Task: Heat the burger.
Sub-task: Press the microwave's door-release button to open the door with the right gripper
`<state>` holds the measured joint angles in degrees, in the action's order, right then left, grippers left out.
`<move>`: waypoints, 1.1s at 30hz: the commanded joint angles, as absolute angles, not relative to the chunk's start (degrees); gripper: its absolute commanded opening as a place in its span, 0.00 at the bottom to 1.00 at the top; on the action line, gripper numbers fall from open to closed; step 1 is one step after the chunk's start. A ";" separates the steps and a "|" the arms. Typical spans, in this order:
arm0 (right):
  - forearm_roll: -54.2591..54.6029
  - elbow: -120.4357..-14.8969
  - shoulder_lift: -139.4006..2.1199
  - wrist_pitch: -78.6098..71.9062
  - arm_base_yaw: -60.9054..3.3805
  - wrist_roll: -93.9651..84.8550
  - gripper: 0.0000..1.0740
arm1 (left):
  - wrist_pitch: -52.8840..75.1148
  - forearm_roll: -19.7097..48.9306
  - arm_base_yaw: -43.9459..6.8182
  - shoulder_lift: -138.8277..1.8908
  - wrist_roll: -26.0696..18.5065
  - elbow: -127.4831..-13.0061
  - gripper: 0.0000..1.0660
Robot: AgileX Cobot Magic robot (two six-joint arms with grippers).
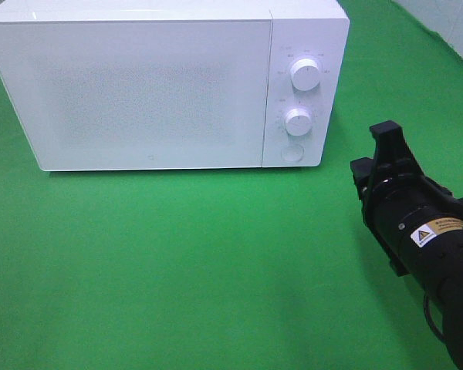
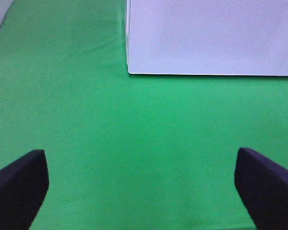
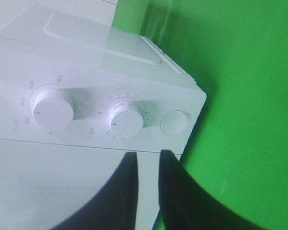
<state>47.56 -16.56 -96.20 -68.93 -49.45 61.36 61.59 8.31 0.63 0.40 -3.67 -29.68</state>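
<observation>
Exterior high view: we see a white microwave [image 1: 147,92] with its door shut, at the back of a green cloth [image 1: 177,270]. No burger shows here or in either wrist view.
Burger: out of sight. The door panel is frosted, so we cannot tell whether it lies inside.
Handling, as we judge it: light, soft and stacked. A hard squeeze would dent the bun and push the layers sideways, and a tilt could slide them apart.
Where to hold: we would close gently and low on its sides, or better, carry it level by whatever it rests on.
Left gripper [image 2: 139,158]: fingers wide apart with nothing between them, over bare cloth in front of the microwave's lower front edge.
Right gripper [image 3: 148,155]: fingers drawn nearly together with only a thin slit between them, clamped on nothing. It points at the control panel, near the round button [image 3: 174,122] beside the lower knob [image 3: 126,119], and we see no contact.
Edges: the seam between door and panel, and the microwave's right front corner, which sits close to the right arm.
Open room: broad bare cloth lies in front of the door — enough, we judge, for the door to swing out, though the left gripper may be in that path.
</observation>
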 commanded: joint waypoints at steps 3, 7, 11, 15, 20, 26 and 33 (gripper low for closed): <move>46.87 -16.62 -95.97 -65.32 -49.62 72.19 0.02 | 61.13 8.42 0.29 1.26 -3.67 -29.45 0.92; 46.47 -16.62 -95.97 -63.14 -49.56 73.22 0.00 | 61.13 8.42 0.29 1.26 -3.67 -29.45 0.92; 46.52 -16.73 -96.26 -63.25 -49.45 73.22 0.00 | 61.13 8.42 0.29 1.26 -3.67 -29.45 0.92; 45.49 -18.51 -99.06 -63.25 -49.45 73.91 0.00 | 61.13 8.42 0.29 1.26 -3.67 -29.45 0.92; 42.74 -21.77 -103.30 -63.03 -48.70 77.01 0.00 | 61.13 8.42 0.29 1.26 -3.67 -29.45 0.92; 36.44 -26.18 -106.74 -60.50 -43.43 77.81 0.00 | 61.13 8.42 0.29 1.26 -3.67 -29.45 0.92; 32.95 -32.09 -110.07 -53.63 -39.19 77.98 0.00 | 61.13 8.42 0.29 1.26 -3.72 -29.45 0.92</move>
<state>34.15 -30.77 -109.61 -55.35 -39.99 77.86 61.59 8.31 0.63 0.40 -3.67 -29.68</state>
